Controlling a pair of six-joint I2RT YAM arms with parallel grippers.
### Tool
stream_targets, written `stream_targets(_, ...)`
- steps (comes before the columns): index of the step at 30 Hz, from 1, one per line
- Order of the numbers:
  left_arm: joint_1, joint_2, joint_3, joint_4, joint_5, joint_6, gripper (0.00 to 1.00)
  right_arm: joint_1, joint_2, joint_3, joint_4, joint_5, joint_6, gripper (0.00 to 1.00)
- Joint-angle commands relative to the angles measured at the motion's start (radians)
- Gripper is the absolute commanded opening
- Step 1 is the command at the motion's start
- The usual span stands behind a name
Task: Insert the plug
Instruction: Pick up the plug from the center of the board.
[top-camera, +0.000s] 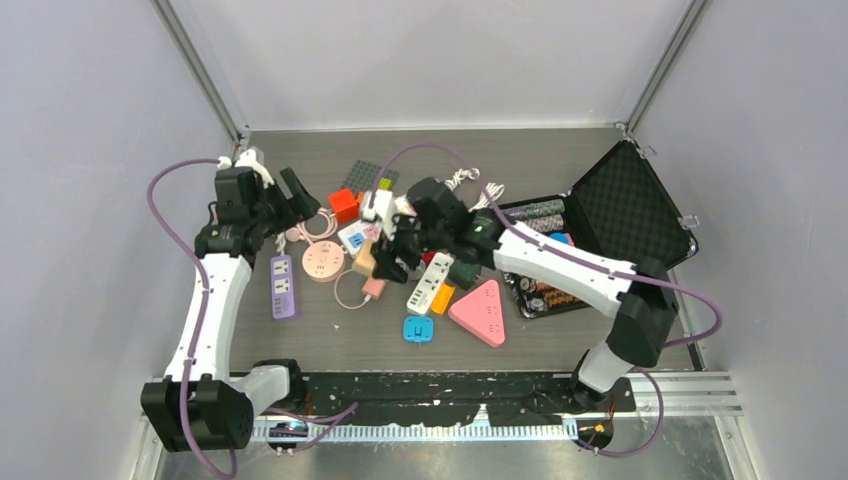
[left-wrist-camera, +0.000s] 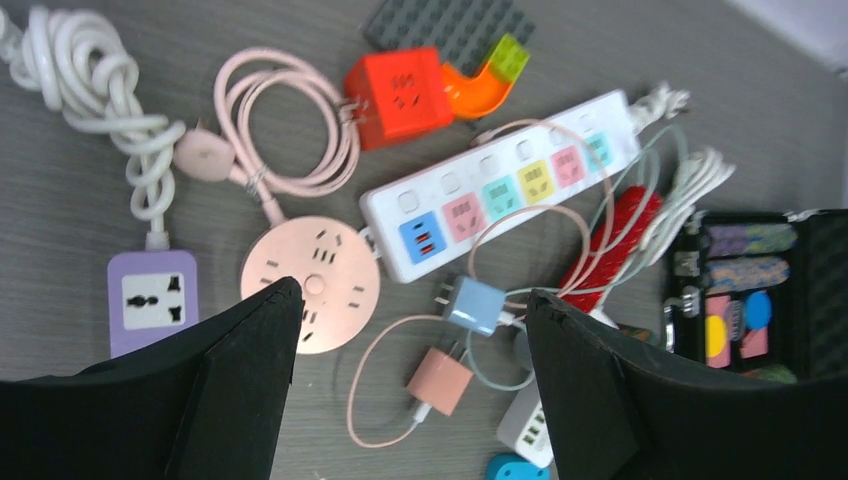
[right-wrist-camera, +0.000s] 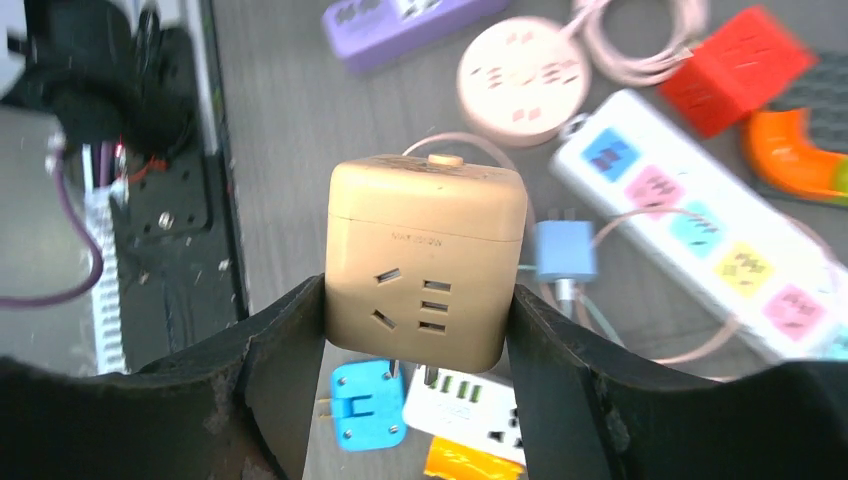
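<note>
My right gripper (right-wrist-camera: 415, 292) is shut on a tan cube plug adapter (right-wrist-camera: 425, 265), one finger on each side. The cube hangs above the table, socket face towards the camera, and its metal prongs (right-wrist-camera: 392, 372) stick out underneath. From above, the cube (top-camera: 365, 262) hangs beside the round pink socket (top-camera: 322, 260). My left gripper (left-wrist-camera: 410, 290) stands open and empty above the table. Below it lie the round pink socket (left-wrist-camera: 312, 282), a blue charger (left-wrist-camera: 475, 305) and a pink charger (left-wrist-camera: 440, 380).
A long white power strip (left-wrist-camera: 500, 185), a purple socket strip (top-camera: 283, 287), a red cube socket (left-wrist-camera: 400, 95), a blue flat plug (right-wrist-camera: 362, 405), a pink triangular socket (top-camera: 482, 312) and coiled cables crowd the middle. An open black case (top-camera: 620, 220) stands at the right.
</note>
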Motion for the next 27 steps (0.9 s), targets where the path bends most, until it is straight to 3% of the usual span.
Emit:
stream_targets(1, -0.002, 0.005, 0.17, -0.008, 0.079, -0.052, 0.81, -0.105, -0.125, -0.021, 0.246, -0.005, 0.12, 0.18)
stream_targets(5, -0.001, 0.032, 0.259, 0.028, 0.229, -0.108, 0.81, -0.194, -0.192, -0.052, 0.434, -0.044, 0.26, 0.18)
stream_targets(11, -0.031, 0.021, 0.26, 0.264, 0.462, -0.215, 0.81, -0.286, -0.258, -0.058, 0.649, -0.095, 0.477, 0.18)
stream_targets(15, -0.118, -0.001, 0.255, 0.4, 0.511, -0.224, 0.83, -0.328, -0.294, -0.055, 0.773, -0.121, 0.594, 0.18)
stream_targets(20, -0.196, -0.028, 0.196, 0.732, 0.556, -0.313, 0.85, -0.376, -0.3, -0.015, 0.878, -0.205, 0.715, 0.19)
stream_targets(27, -0.322, -0.008, 0.214, 0.888, 0.521, -0.32, 0.9, -0.402, -0.272, 0.047, 0.973, -0.295, 0.831, 0.19)
